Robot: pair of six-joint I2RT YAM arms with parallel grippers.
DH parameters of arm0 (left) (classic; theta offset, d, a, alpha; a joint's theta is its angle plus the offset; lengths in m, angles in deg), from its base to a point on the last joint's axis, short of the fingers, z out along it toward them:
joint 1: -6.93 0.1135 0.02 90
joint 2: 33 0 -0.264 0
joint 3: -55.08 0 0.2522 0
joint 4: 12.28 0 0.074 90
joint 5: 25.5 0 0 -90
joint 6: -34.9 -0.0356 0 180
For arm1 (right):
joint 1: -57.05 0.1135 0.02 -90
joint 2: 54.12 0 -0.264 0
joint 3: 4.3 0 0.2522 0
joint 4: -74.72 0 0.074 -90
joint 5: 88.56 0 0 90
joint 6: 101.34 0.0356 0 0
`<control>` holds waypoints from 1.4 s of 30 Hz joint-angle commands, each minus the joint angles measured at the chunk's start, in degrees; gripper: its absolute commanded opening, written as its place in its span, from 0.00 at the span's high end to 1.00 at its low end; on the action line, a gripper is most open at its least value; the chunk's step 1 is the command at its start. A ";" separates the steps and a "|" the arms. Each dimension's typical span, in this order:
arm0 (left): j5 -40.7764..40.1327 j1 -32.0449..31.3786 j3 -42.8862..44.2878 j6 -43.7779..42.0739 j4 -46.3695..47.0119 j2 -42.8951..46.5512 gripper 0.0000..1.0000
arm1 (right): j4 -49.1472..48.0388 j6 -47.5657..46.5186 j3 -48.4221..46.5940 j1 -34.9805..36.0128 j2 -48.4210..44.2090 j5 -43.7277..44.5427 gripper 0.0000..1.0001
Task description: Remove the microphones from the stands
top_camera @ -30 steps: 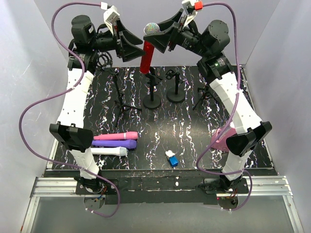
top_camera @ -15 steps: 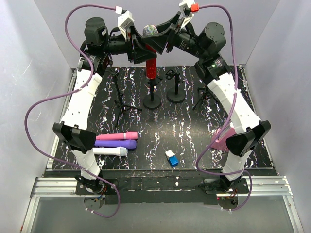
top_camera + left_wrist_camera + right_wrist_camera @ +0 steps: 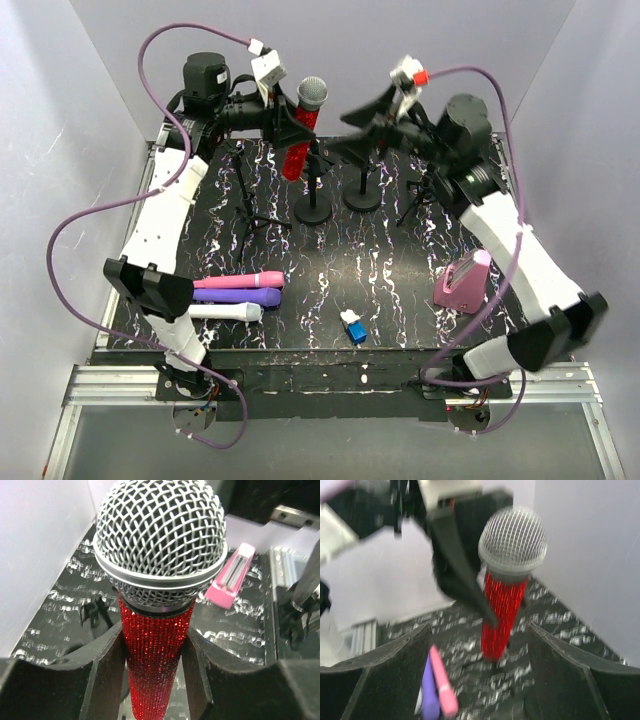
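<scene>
The red glitter microphone (image 3: 297,145) with a silver mesh head is held tilted at the back of the table. My left gripper (image 3: 286,127) is shut on its body. In the left wrist view both fingers (image 3: 107,675) press the red body (image 3: 157,650). The microphone's lower end hangs just left of the round-based stand (image 3: 314,205) and looks apart from the stand's clip. My right gripper (image 3: 362,122) is open and empty to the right of the microphone. In the right wrist view the microphone (image 3: 502,612) is ahead of the open right gripper (image 3: 479,680).
A second round-based stand (image 3: 362,195) stands beside the first. Tripod stands are at the back left (image 3: 245,200) and back right (image 3: 420,200). Pink (image 3: 240,281), purple (image 3: 240,297) and white (image 3: 225,312) microphones lie front left. A pink wedge-shaped object (image 3: 462,283) and a small blue-white object (image 3: 352,326) lie front right.
My left gripper closed on the red microphone and tilted it leftward. My right gripper let go of it and drew back to the right.
</scene>
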 commanded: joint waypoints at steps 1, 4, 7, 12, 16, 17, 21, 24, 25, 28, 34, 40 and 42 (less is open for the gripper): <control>-4.85 0.53 -1.65 -22.95 -21.38 8.13 0.79 | 6.68 -12.82 14.49 -1.53 -15.25 -5.12 0.16; -7.92 0.45 -3.93 -38.58 -34.73 9.72 0.83 | 12.06 -17.57 24.42 -1.97 -22.73 -0.55 0.15; -14.41 0.36 -9.55 -57.72 -49.50 10.86 0.87 | 14.97 -20.49 31.38 -2.05 -28.01 5.60 0.15; -26.81 0.27 -27.46 -74.74 -54.04 17.53 0.91 | 16.55 -24.53 36.84 -2.14 -30.75 7.73 0.14; -35.51 -0.08 -41.79 -78.45 -48.95 20.45 0.91 | 17.43 -25.06 36.76 -2.14 -30.22 7.73 0.15; -37.45 -0.08 -44.26 -77.23 -45.19 20.53 0.91 | 17.26 -24.89 36.59 -2.14 -30.05 7.64 0.15; -43.78 -0.17 -56.82 -68.86 -19.36 22.91 0.89 | 17.78 -24.01 35.88 -2.14 -28.91 6.32 0.15; -45.46 -0.43 -60.02 -68.97 -13.52 20.55 0.89 | 17.96 -23.48 35.09 -2.14 -28.20 5.36 0.15; -45.55 -0.43 -59.67 -67.91 -13.94 18.53 0.89 | 17.96 -23.31 34.92 -2.14 -28.03 5.09 0.15; -46.95 -0.43 -59.92 -66.76 -14.31 14.74 0.86 | 18.14 -23.39 34.56 -2.14 -27.41 4.74 0.15; -48.19 -0.26 -63.88 -66.24 -10.34 14.03 0.66 | 18.93 -23.74 34.47 -2.14 -27.06 5.70 0.15; -46.26 -0.34 -63.36 -65.45 -13.50 12.28 0.56 | 18.76 -23.57 34.04 -2.14 -26.10 5.62 0.15; -46.34 -0.35 -62.57 -64.48 -14.47 11.49 0.53 | 18.75 -23.57 33.60 -2.14 -25.66 5.53 0.15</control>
